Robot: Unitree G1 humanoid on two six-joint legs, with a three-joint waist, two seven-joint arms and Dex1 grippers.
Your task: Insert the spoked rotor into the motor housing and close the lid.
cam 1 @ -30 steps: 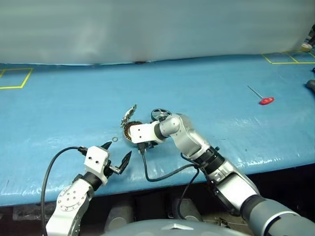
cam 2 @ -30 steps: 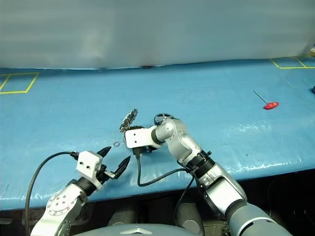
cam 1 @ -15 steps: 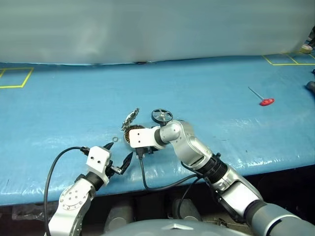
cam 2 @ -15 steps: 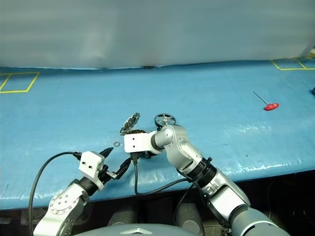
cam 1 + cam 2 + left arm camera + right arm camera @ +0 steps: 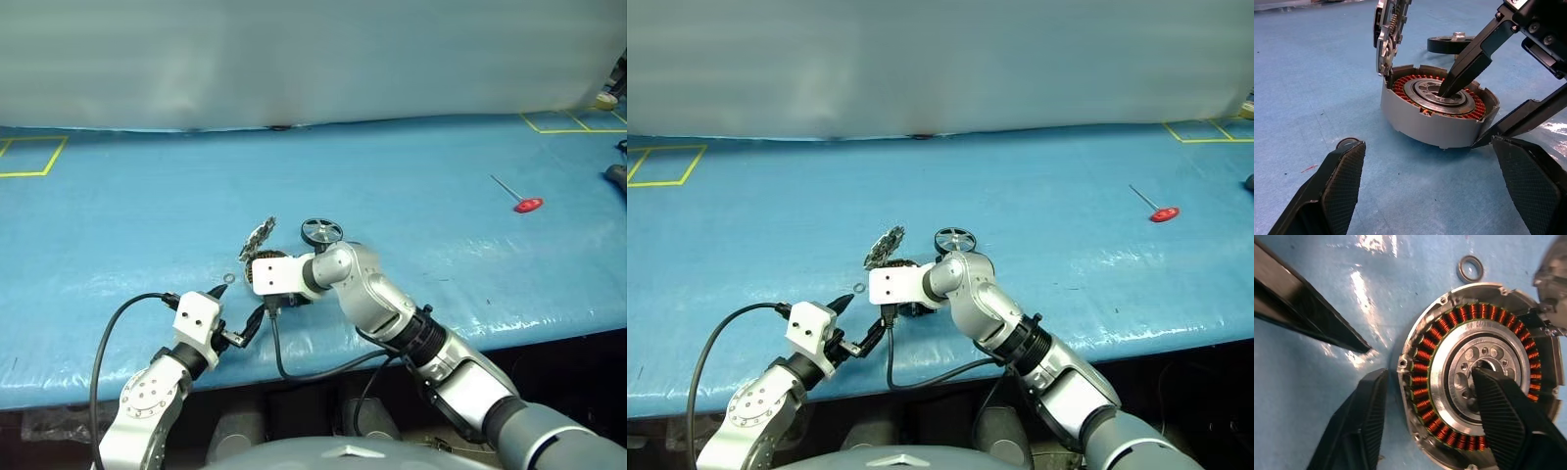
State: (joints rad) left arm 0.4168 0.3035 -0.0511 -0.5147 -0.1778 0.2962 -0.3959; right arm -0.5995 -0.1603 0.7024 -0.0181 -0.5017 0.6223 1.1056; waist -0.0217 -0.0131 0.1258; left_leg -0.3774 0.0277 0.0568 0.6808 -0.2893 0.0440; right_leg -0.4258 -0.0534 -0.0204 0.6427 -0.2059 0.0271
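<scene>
Near table front edge: motor housing, right tool astride wall.

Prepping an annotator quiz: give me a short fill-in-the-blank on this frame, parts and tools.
1. The spoked rotor lies on the blue ____, behind the motor housing.
2. The lid stands ____ at the housing's rim.
3. One finger of the right tool reaches into the housing's ____; the other is outside its wall.
4. The left tool is ____ and holds nothing.

Missing: table; on edge; centre; open
</scene>
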